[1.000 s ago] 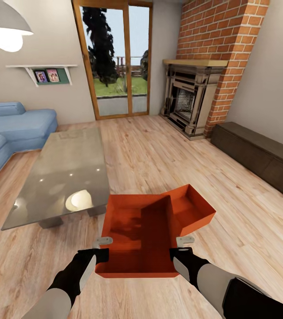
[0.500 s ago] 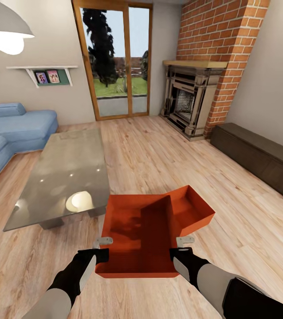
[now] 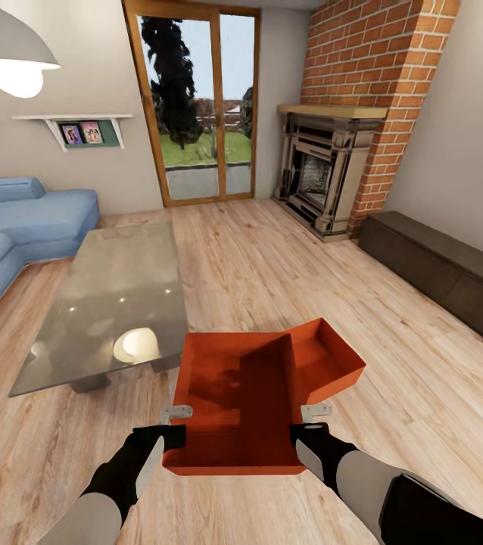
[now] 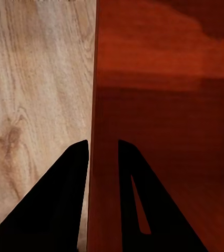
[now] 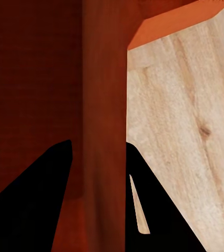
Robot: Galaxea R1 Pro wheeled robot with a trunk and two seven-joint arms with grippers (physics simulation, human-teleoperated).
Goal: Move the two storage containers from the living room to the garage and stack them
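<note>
Two claws grip the nearer orange-red open-topped storage bin (image 3: pixel 230 412) low in the frame's centre: the left claw (image 3: pixel 172 426) is clamped over its left wall, one finger (image 4: pixel 64 199) outside and one inside, and the right claw (image 3: pixel 311 424) likewise pinches the right wall. A second matching orange-red bin (image 3: pixel 331 363) sits skewed under the first, jutting toward the right. Beyond lie light wood plank flooring (image 3: pixel 272 272), a glass-topped coffee table (image 3: pixel 113 295) at centre left, and a red brick fireplace (image 3: pixel 332 174) at upper right.
</note>
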